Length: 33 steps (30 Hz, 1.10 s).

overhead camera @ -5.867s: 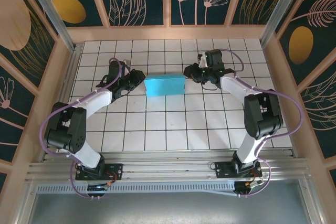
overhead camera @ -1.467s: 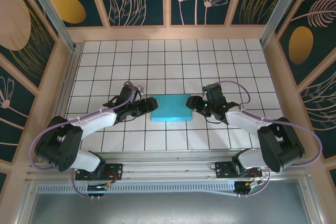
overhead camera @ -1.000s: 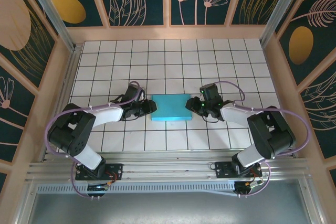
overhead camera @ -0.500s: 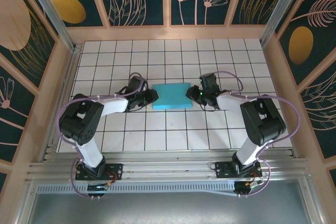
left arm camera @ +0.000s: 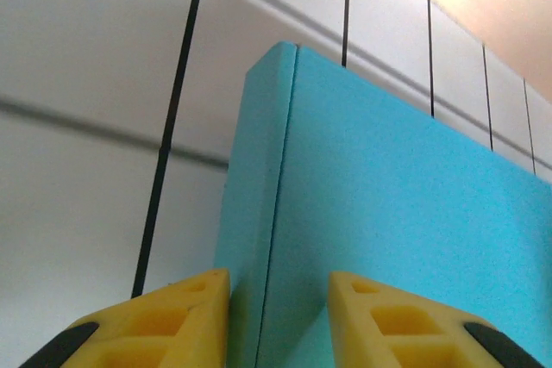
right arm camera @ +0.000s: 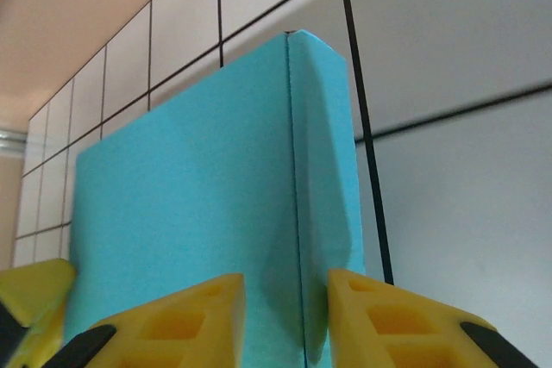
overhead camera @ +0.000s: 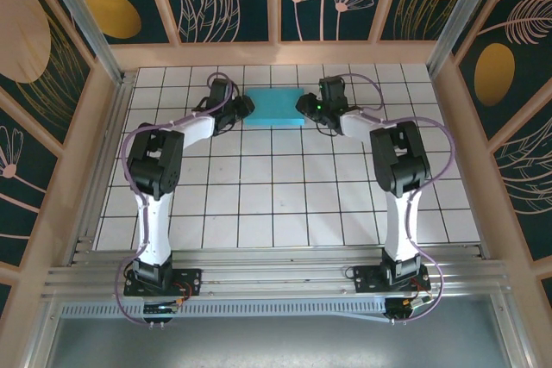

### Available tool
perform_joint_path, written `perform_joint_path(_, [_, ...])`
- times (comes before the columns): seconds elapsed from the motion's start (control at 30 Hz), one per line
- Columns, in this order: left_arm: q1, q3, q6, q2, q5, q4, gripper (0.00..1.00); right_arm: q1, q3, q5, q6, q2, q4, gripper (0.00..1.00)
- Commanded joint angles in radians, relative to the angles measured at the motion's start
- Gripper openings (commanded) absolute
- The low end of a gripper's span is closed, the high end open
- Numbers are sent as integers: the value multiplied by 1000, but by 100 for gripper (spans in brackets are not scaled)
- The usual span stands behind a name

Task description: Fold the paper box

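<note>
The left gripper [left arm camera: 278,325] is seen clamped on the left end of the box [overhead camera: 272,108]. One yellow finger [left arm camera: 177,321] is set against the narrow end wall and the other is laid on the broad face, with the corner crease caught between them. The same is done opposite: the right gripper [right arm camera: 285,325] is closed on the right end, its fingers astride the crease there. So the box is pinched at both ends and spanned between the two arms. It is placed near the far edge of the table [overhead camera: 259,213], about midway between the left and right edges. Whether it is raised or resting on the tiles cannot be told.

Now the handling. Very little weight is to be expected, since this is thin card and hollow inside. It is judged stiff along the creases but easily crushed across the broad face, and the end wall looks faintly bowed beside the right fingers. Only a light squeeze is called for. Holds are best taken at the ends, over the folded corners, where the card is braced. Fair grip should be given by the matt surface, so little slipping is expected.

As for looks, a flat teal rectangle is presented, folded shut, with crisp edges. No loose tabs are seen, and none of the pale side is shown.
</note>
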Motion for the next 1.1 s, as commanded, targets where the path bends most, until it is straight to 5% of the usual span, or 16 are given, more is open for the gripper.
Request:
perform_joint_path(0.0, [-16, 137, 46, 91, 93, -11, 34, 16, 114, -38, -31, 80, -23, 31])
perform_joint_path(0.17, [-11, 297, 58, 198, 105, -56, 34, -9, 275, -11, -80, 188, -90, 31])
perform_joint_path(0.5, [8, 327, 37, 258, 62, -47, 35, -24, 619, -20, -119, 399, -255, 31])
perform_joint_path(0.83, [39, 555, 103, 403, 92, -129, 35, -21, 645, -67, -42, 451, -214, 30])
perform_joint_path(1.07, [43, 500, 76, 393, 120, -90, 35, -21, 704, -55, -53, 483, -235, 33])
